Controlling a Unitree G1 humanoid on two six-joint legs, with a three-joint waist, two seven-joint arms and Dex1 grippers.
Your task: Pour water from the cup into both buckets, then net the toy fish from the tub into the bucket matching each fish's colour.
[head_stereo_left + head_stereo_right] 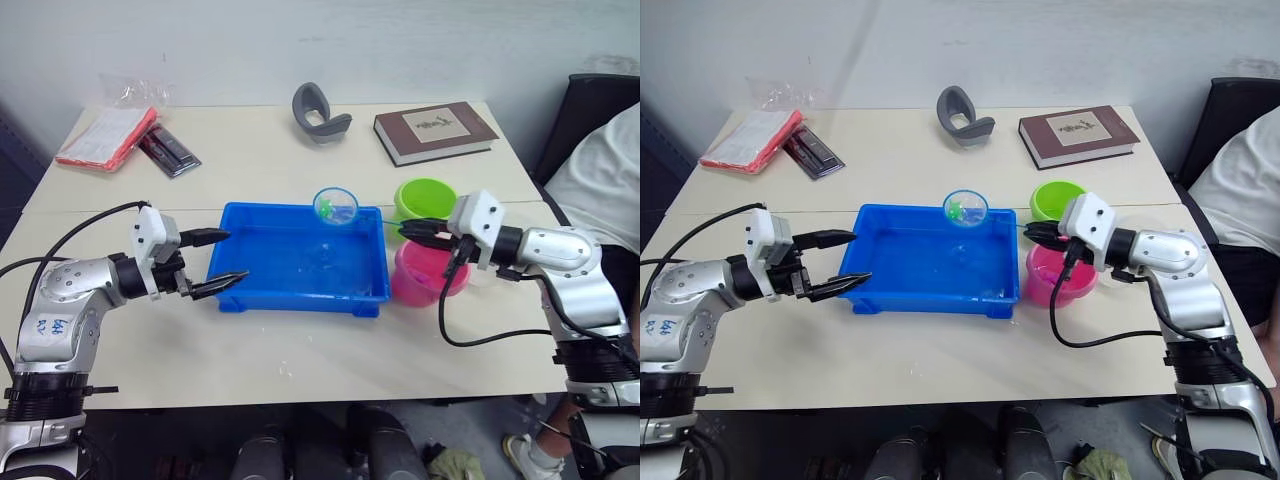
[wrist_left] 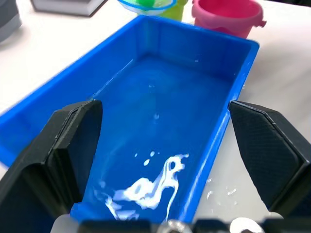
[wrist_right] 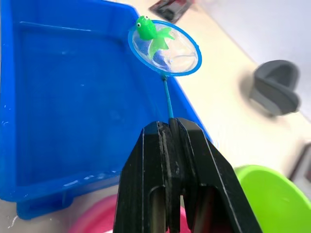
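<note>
My right claw (image 1: 412,230) is clamped on the net (image 1: 335,207), its green fish (image 3: 153,33) over the tub's (image 1: 235,290) far rim; the green bucket (image 1: 425,196) lies just beside, nearer this arm; left claw (image 1: 222,260) apart

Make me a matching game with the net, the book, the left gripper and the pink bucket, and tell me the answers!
Things:
1. net
2. book
3. left gripper
4. pink bucket

Descriptions:
A. open, by the left end of the blue tub
B. holds a green fish
C. just below the right gripper
D. lies at the far side of the table

Pairs: 1-B, 2-D, 3-A, 4-C
</note>
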